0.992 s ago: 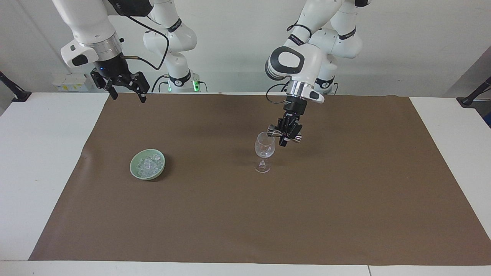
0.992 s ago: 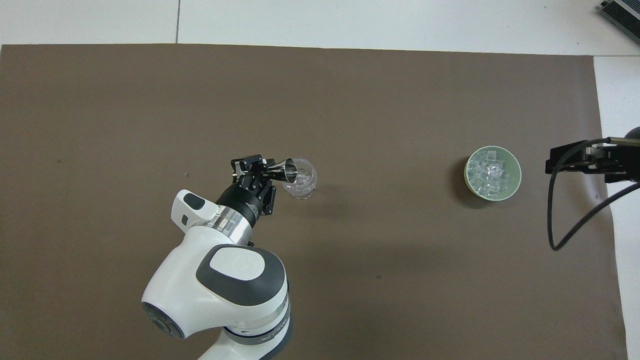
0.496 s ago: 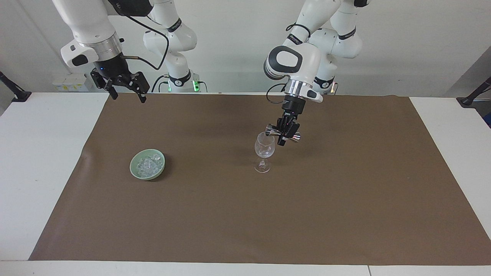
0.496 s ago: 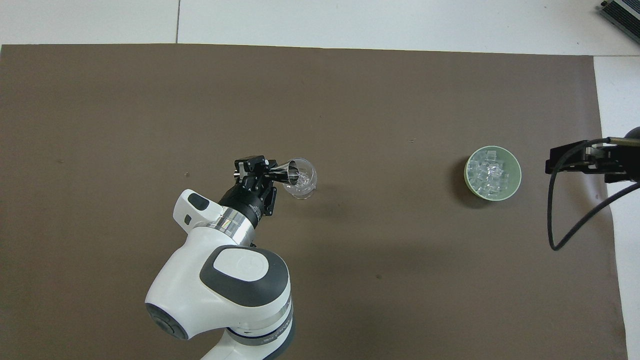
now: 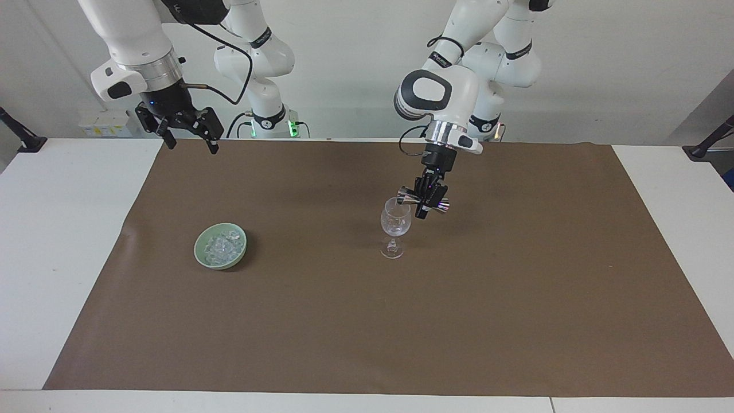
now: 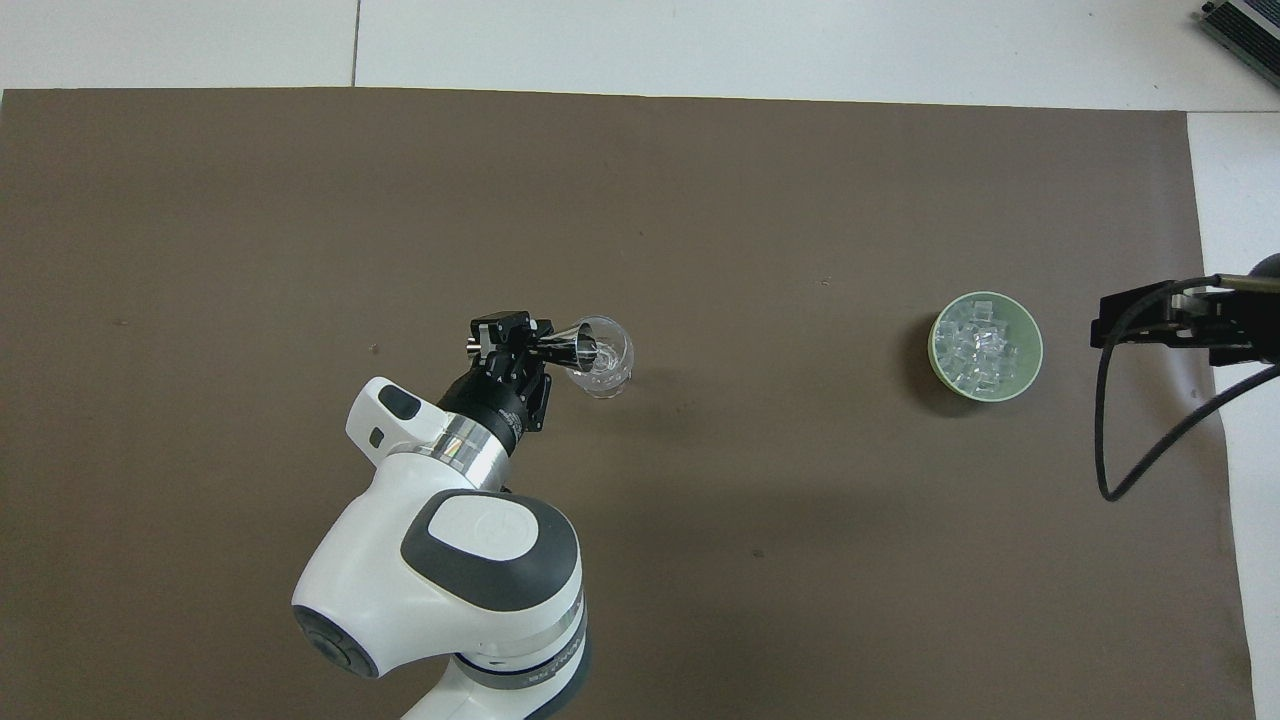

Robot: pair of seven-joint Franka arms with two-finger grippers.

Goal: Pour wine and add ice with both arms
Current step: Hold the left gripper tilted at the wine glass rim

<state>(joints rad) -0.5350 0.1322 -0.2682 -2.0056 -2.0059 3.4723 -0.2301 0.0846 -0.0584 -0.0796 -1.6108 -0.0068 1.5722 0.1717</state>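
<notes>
Facing view: brown mat (image 5: 367, 321) over white table (image 5: 51, 241), left pincer (image 5: 425, 205) clamped on jigger (image 5: 408, 196), right pincer (image 5: 189, 135) apart.

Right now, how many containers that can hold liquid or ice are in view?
3. A green bowl of ice sits toward the right arm's end. A wine glass stands mid-table. A metal jigger, held tilted by the left gripper, is over the glass. None seems hidden.

Brown mat (image 5: 516, 321) covers a white table (image 5: 57, 241), seemingly flat.

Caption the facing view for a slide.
Left gripper tips a metal jigger over the wine glass; right gripper waits.
</notes>
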